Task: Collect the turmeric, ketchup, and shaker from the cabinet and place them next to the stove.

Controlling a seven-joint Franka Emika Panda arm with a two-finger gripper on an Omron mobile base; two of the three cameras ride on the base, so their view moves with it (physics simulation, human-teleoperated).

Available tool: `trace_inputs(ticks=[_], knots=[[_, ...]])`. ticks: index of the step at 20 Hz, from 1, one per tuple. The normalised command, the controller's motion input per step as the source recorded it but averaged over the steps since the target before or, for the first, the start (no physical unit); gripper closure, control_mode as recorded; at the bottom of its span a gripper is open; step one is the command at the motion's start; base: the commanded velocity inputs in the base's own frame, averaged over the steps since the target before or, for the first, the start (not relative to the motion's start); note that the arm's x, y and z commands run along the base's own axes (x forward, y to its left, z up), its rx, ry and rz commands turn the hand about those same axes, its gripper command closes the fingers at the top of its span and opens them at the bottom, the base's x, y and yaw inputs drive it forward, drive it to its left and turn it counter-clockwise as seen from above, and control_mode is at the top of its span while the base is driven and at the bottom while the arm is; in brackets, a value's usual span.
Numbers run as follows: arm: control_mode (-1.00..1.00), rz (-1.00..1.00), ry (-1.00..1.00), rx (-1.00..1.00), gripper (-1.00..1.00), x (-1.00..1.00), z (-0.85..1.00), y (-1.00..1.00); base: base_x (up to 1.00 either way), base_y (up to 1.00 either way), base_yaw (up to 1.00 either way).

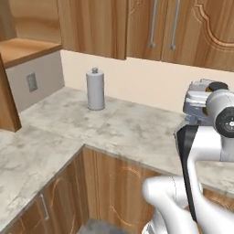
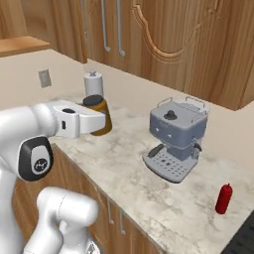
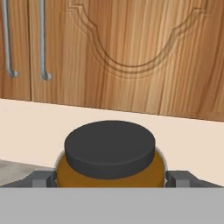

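The turmeric (image 3: 111, 173), a glass jar with a dark lid and orange-brown contents, sits between my gripper's (image 3: 111, 180) fingertips, which press against both of its sides. In the right base view the gripper (image 2: 96, 119) holds the turmeric (image 2: 104, 128) just above the counter, left of the coffee machine. The ketchup (image 2: 224, 198), a slim red bottle, stands upright on the counter at the far right, beside the black edge of the stove (image 2: 246, 239). The cabinet's wooden shelf (image 1: 27, 48) shows at the upper left, with nothing on the part I see. The shaker is out of view.
A grey-blue coffee machine (image 2: 176, 139) stands mid-counter between the jar and the ketchup. A tall grey roll on a knobbed holder (image 1: 95, 89) stands near the back wall. Closed wall cabinet doors with silver bar handles (image 1: 172, 27) hang above. The marble counter (image 1: 68, 123) turns a corner on the left.
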Motion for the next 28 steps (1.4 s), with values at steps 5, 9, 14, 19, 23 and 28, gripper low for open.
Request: trace_inputs(ticks=[5,9,14,19,23,28], knots=[[1.0,0.0,0.0,0.0,1.0,0.0,0.0,0.0,-0.13,-0.97,-0.42],[1.0,0.0,0.0,0.0,1.0,0.0,0.0,0.0,-0.07,-0.74,-0.47],[1.0,0.0,0.0,0.0,1.0,0.0,0.0,0.0,-0.04,-0.48,-0.56],[1.0,0.0,0.0,0.0,1.0,0.0,0.0,0.0,0.01,-0.86,-0.43],[1.0,0.0,0.0,0.0,1.0,0.0,0.0,0.0,0.35,-0.62,-0.23],[1.0,0.0,0.0,0.0,1.0,0.0,0.0,0.0,0.69,-0.22,-0.05]])
